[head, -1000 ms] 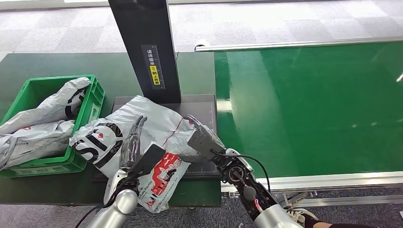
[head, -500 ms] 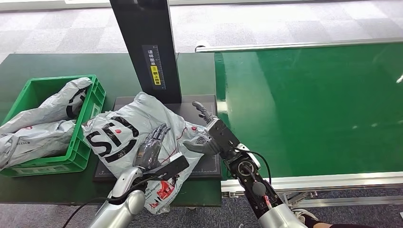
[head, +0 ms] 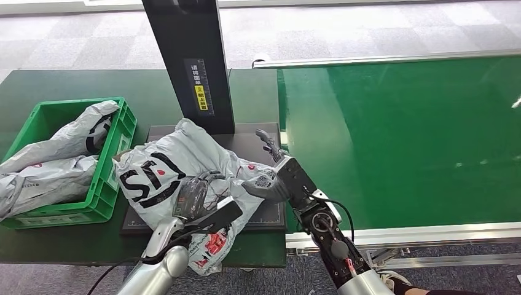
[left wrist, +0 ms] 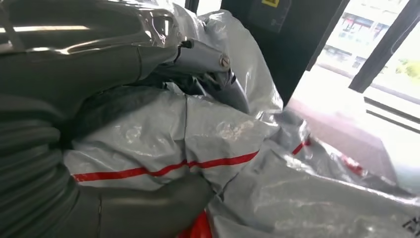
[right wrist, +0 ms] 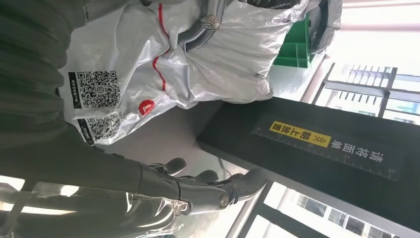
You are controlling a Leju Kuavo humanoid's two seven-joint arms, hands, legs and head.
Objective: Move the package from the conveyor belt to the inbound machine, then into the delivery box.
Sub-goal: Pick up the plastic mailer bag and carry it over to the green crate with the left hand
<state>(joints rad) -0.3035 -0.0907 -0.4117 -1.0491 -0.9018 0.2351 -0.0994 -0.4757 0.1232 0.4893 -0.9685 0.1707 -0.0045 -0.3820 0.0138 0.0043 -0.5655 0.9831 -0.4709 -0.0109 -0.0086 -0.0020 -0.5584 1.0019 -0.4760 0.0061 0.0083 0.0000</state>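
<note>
I find the grey package [head: 184, 178] lying on the inbound machine's dark platform [head: 252, 138], its 9 o'clock end up against the green delivery box [head: 113, 163]. Over the last second it has slid away from the box. My left robot hand [head: 198, 192] has curled its fingers into the plastic and grips it. My right robot hand [head: 270, 175] has drawn off to the 3 o'clock side, fingers spread, thumb touching the bag's edge. I judge the machine stage complete and the lift into the box, which already holds packages [head: 55, 157], next.
</note>
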